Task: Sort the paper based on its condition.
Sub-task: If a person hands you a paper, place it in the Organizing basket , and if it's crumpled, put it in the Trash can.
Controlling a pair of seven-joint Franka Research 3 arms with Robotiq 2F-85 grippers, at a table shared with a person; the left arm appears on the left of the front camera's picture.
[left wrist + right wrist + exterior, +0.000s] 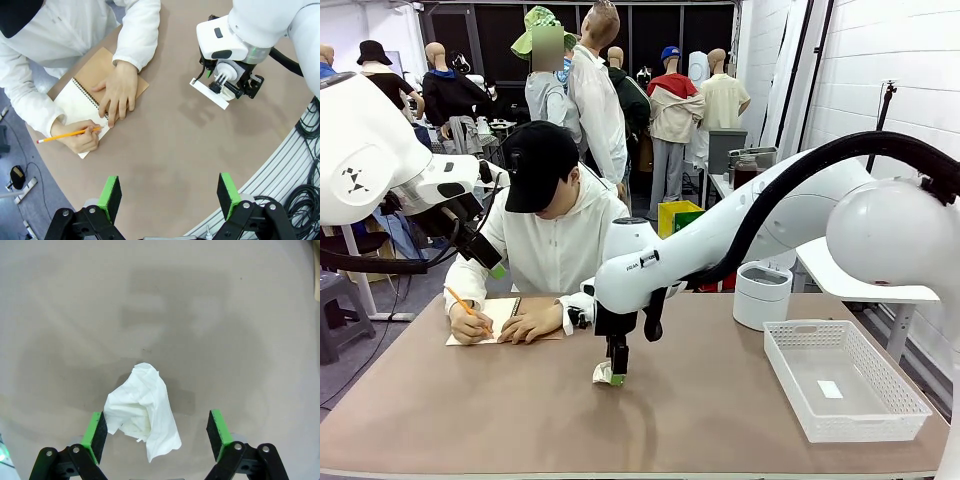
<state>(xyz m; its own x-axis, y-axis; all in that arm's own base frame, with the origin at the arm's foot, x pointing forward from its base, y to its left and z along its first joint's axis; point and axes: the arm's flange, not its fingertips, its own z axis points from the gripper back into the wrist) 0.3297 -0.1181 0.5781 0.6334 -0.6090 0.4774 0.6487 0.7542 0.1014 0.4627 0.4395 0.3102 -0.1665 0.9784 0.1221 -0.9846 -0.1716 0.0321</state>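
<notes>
A crumpled ball of white paper (142, 410) lies on the brown table between the fingers of my right gripper (156, 432), close against the left green pad (96, 432). That gripper is open and points straight down at the table's middle (616, 376), with the crumpled paper (602, 374) at its tip. My left gripper (169, 197) is open and holds nothing. It hangs high over the table's left side (492, 264), beside the person.
A person at the far side writes with a pencil (67, 135) in a spiral notebook (505, 318), one hand flat on the page. A white mesh basket (840, 380) stands at the right, and a round white container (762, 293) behind it.
</notes>
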